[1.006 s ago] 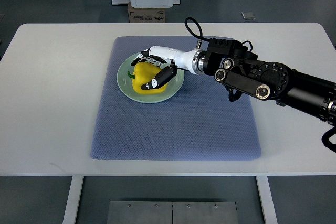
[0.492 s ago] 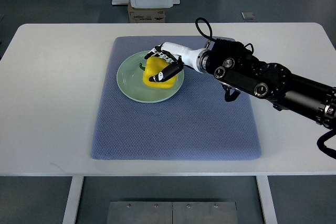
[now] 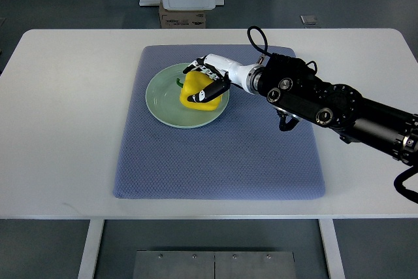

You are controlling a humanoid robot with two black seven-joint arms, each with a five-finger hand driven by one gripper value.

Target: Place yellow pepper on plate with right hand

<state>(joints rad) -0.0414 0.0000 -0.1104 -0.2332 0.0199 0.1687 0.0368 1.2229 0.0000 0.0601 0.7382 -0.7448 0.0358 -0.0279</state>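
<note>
A yellow pepper (image 3: pixel 199 93) with a short green stem lies on the right half of a pale green plate (image 3: pixel 163 102). My right hand (image 3: pixel 208 80) comes in from the right on a black arm and has its fingers curled around the pepper's far and right sides. The thumb lies across the pepper's near side. The left arm does not show.
The plate sits on a blue-grey mat (image 3: pixel 222 155) spread over a white table (image 3: pixel 59 129). My black forearm (image 3: pixel 326 106) stretches over the mat's upper right corner. A cardboard box (image 3: pixel 183 16) and a white stand are beyond the table's far edge.
My right hand has carried the pepper from the plate's middle front toward its right half, and the arm has pulled back to the right a little.
</note>
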